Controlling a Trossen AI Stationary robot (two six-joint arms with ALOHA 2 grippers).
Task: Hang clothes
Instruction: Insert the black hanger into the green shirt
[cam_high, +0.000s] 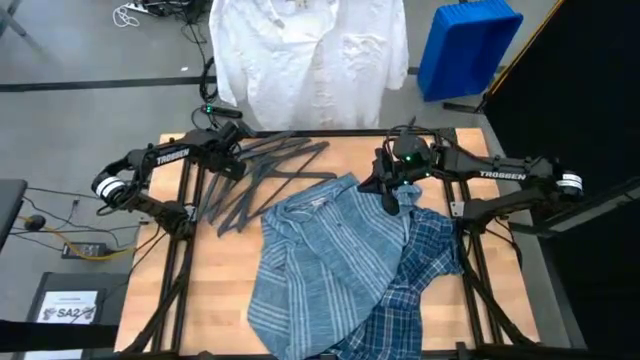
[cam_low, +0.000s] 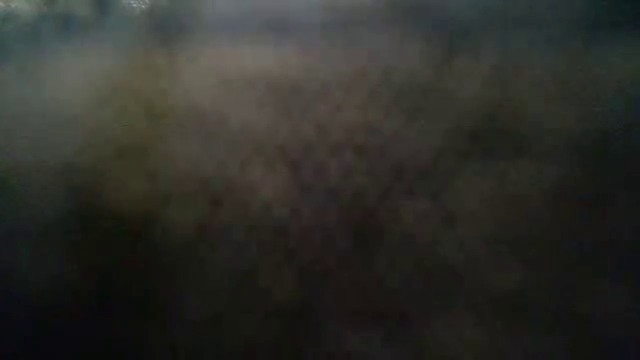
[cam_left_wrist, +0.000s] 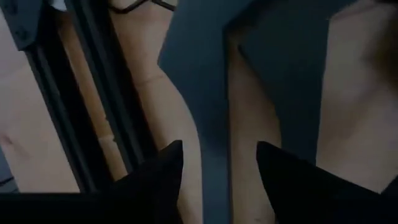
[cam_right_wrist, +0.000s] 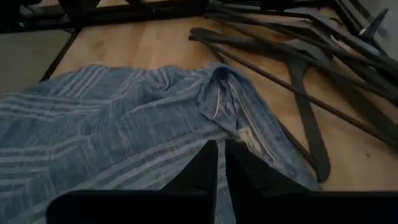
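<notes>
Right now the right gripper (cam_high: 391, 196) sits low at the far-right part of the wooden table (cam_high: 230, 290), over the collar end of the striped light-blue shirt (cam_high: 325, 255); in the right wrist view its two dark fingers (cam_right_wrist: 202, 165) are nearly together w/ only a thin slit between, tips (cam_right_wrist: 221, 146) against the fabric just below the collar (cam_right_wrist: 224, 99). Can't tell if any cloth is actually pinched there. Striped shirt lies spread flat across the table centre, collar toward the far edge, partly on top of the darker plaid shirt (cam_high: 420, 265), which pokes out on the right side and near the front edge. White shirt (cam_high: 310, 60) hangs beyond the table's far edge, front facing the camera above. Pile of dark grey hangers (cam_high: 265, 170) lies on the far-left part of the table, one hanger (cam_right_wrist: 308, 118) just beside the striped collar. Left gripper (cam_high: 232, 160) is at the hanger pile; left wrist view shows its fingers (cam_left_wrist: 155, 177) apart w/ a clear gap, a dark hanger bar between them, dark hanger bars (cam_left_wrist: 99, 93) close ahead. Low view is blurred out, nothing readable.
</notes>
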